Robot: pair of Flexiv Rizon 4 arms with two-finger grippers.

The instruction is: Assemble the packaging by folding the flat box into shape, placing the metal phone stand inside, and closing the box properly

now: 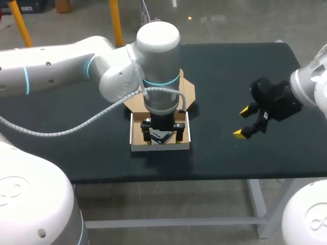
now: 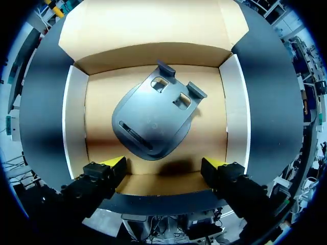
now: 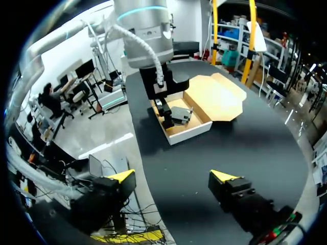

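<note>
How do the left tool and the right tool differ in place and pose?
Place: left tool over the box and phone stand; right tool over bare table. Pose: left tool points straight down; right tool tilts sideways. Both are open, holding nothing.

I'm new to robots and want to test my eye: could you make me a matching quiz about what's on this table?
1 phone stand
2 box lid
3 left pincer
4 right pincer

A folded back flat on the table
B open, over the box
C lying inside the box
D open, over bare table, off aside

Pairs: 1-C, 2-A, 3-B, 4-D
</note>
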